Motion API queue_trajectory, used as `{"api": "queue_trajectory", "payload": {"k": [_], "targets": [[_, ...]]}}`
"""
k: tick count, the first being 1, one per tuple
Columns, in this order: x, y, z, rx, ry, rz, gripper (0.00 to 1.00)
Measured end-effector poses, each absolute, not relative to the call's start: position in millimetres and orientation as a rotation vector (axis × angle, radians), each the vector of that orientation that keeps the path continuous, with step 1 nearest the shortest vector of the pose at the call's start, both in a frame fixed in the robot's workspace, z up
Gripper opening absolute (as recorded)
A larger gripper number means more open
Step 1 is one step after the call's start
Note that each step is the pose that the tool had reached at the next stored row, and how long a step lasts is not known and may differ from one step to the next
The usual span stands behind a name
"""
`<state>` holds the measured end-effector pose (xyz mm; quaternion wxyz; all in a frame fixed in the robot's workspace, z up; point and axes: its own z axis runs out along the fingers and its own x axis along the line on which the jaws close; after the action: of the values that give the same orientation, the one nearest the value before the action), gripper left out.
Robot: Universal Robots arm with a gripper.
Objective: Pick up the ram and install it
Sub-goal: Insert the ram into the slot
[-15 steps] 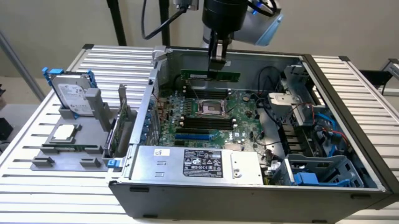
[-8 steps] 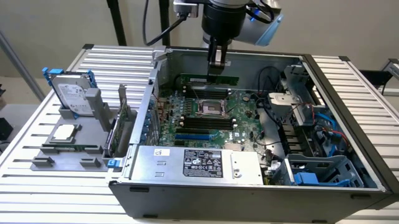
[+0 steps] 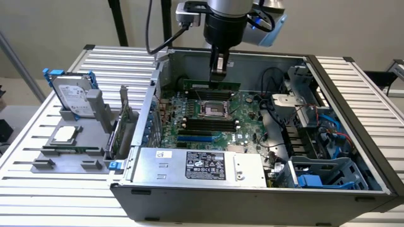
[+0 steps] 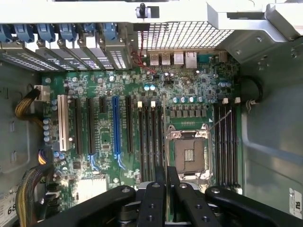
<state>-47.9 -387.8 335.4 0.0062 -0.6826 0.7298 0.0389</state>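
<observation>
Open computer case on slatted table, motherboard on its floor, gripper lowered inside, fingers narrow and clamped on the ram, ram level, just beyond the socket.

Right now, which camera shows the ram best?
The exterior view: the ram shows its long green side, held in the gripper above the motherboard. The wrist view shows it edge-on, a thin strip between the fingers.

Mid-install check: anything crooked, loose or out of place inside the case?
Nothing stands out. The gripper holds the ram level above the motherboard, and the memory slots look unobstructed.
</observation>
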Motion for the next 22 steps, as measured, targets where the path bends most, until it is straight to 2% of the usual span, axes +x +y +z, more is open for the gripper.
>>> {"api": "queue_trajectory", "payload": {"k": [13,22], "targets": [[-47.3,-408.4,311.6,-2.138,2.283,0.124,0.14],[-38.9,-412.4,295.3,-2.139,2.283,0.125,0.14]]}}
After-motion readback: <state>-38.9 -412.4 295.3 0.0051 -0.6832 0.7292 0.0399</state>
